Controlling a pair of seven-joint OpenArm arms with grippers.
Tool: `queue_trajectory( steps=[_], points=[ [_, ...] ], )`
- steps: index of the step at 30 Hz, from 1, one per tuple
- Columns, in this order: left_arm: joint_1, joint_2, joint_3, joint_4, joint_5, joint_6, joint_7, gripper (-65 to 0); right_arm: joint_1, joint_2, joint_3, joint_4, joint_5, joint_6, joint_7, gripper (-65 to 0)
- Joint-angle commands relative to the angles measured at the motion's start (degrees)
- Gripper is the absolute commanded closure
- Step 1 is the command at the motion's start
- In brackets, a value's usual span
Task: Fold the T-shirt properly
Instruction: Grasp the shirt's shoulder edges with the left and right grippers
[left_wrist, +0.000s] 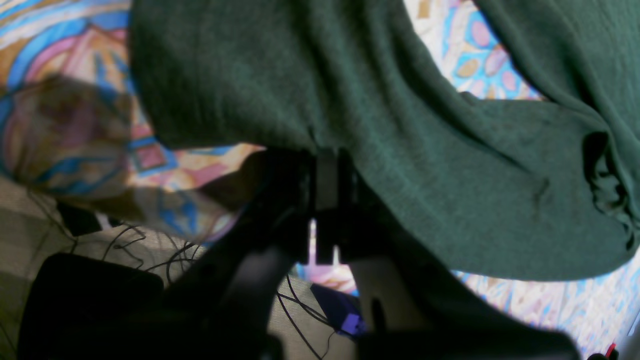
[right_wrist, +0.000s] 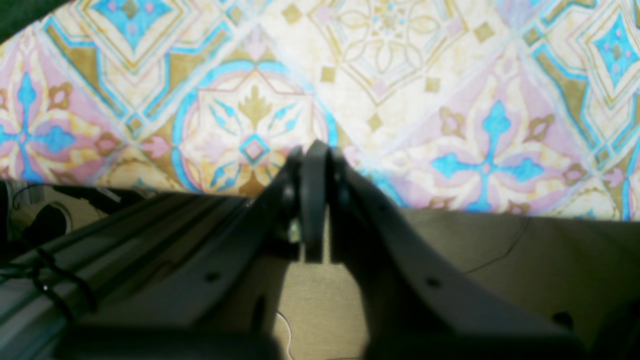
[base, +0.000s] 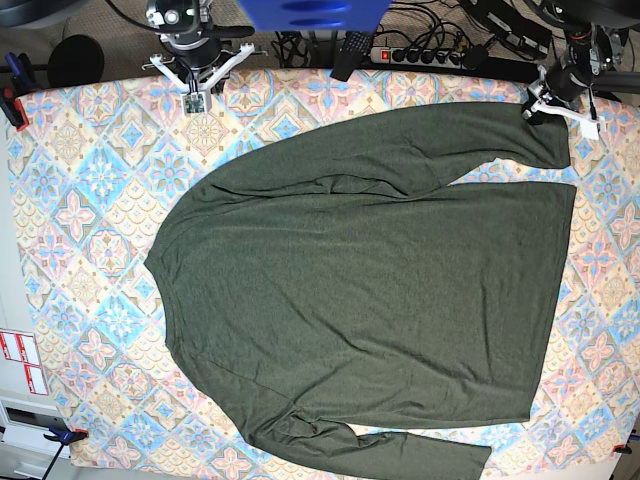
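Note:
The dark olive-green T-shirt (base: 370, 280) lies spread flat on the patterned tablecloth (base: 80, 200), neck to the left and hem to the right. One long sleeve runs along the back edge, the other along the front. My left gripper (base: 547, 106) sits at the back sleeve's cuff at the far right. In the left wrist view its dark fingers (left_wrist: 325, 175) are shut on the edge of the T-shirt (left_wrist: 400, 125), which drapes over them. My right gripper (right_wrist: 315, 150) is shut and holds nothing, hovering over bare cloth at the back left (base: 193, 100). A corner of the T-shirt (right_wrist: 20, 12) shows there.
A power strip (base: 425, 52) and cables lie behind the table's back edge. Red clamps (base: 10, 103) hold the cloth at the corners. White and red stickers (base: 20, 360) sit off the left edge. Floor and wires show below the table in both wrist views.

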Motion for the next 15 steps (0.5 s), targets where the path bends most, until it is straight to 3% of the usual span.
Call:
queue_trajectory(
  steps=[1,7,15],
  points=[
    [0.2,-0.9,-0.5,0.7,-0.6,-0.6,-0.6,0.0,0.5,0.0,-0.1,1.0,-0.1,-0.1,0.8,0.0],
    [0.3,-0.8,-3.5,0.7,-0.6,-0.6,-0.6,0.0,2.1,0.0,-0.4,1.0,0.0,-0.1,0.7,-0.2],
    [0.3,-0.9,-4.6,0.9,-0.6,-0.7,-0.6,0.0,4.0,0.0,-5.6,1.0,0.0,-0.1,0.7,-2.4]
  ],
)
